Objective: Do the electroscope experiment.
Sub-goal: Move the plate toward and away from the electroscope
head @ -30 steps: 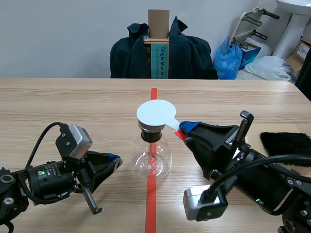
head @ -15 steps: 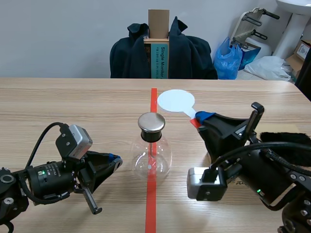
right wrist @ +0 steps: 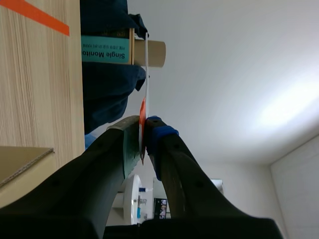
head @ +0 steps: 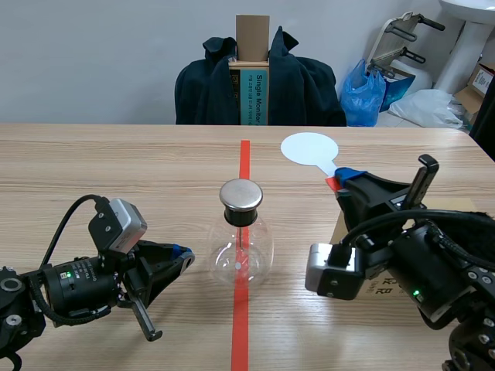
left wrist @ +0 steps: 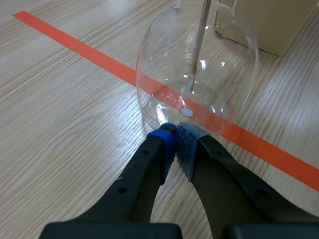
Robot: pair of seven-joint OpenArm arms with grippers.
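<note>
Right end effector (head: 346, 177) clamps the disc (head: 308, 148) by its stem; left end effector (left wrist: 175, 139), closed empty, has the flask (left wrist: 197, 74) just ahead.

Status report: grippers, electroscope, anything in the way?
Left gripper: jaws shut, empty, at flask base. Right gripper: jaws shut on disc, held up, clear of cap. Nothing between disc and cap.

I see a light wooden table (head: 116, 162) with an orange-red tape line (head: 244, 154) running down its middle. The glass flask (head: 241, 251) stands upright on that line. A cardboard box lies near the flask's right.
</note>
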